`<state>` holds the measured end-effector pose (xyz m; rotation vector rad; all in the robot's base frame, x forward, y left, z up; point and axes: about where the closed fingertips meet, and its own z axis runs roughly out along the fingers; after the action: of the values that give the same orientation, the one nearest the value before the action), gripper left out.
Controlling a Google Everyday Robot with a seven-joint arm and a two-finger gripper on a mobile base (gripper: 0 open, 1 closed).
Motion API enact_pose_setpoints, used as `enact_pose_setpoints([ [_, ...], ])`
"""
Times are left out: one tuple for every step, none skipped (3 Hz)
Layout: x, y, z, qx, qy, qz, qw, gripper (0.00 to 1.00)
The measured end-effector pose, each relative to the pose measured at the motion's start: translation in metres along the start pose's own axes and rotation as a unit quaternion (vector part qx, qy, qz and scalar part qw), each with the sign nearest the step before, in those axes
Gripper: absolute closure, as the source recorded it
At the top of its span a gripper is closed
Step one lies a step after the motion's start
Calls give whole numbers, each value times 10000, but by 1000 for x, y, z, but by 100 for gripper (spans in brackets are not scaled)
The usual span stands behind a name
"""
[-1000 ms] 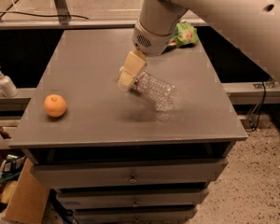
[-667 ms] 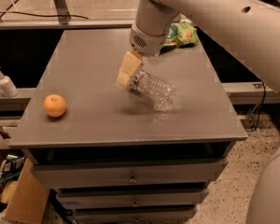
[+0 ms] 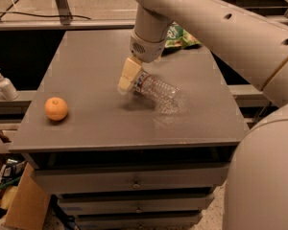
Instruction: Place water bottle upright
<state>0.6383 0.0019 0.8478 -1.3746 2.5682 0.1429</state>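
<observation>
You are still reaching to grasp the bottle. The beige two-finger gripper [image 3: 126,78] sits just left of the frame's centre, wide open at the neck end of the small clear ribbed plastic water bottle [image 3: 159,91] with the dark label band. The bottle is not upright yet. It slants across the middle of the flat grey table top [image 3: 86,56], neck end up at the gripper and base pointing towards the lower right. The base looks to be resting on the surface, though the glare and shadow there leave you unable to be sure.

Your next move, as I judge it, is to close the fingers on the neck end, then swing it up and over the base, so the bottle pivots until it stands. Then settle it flat before you let the fingers part. Keep the hold firm during the turn, because a ribbed clear bottle held by one end could twist or slide out.

Against the frame from a second ago, little has changed. The gripper has drifted slightly left and a touch lower in the frame, the arm above it has shifted left with it, and the bottle keeps nearly the same slant. The round orange fruit [image 3: 56,108] at the left edge of the table and the white pump dispenser bottle [image 3: 4,84] at far left have not moved
</observation>
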Motion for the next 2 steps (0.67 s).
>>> enact_pose_setpoints([
  [-1,-1,7,11,25,9,10000,15],
  [-3,0,8,77,7,-7,10000,39],
])
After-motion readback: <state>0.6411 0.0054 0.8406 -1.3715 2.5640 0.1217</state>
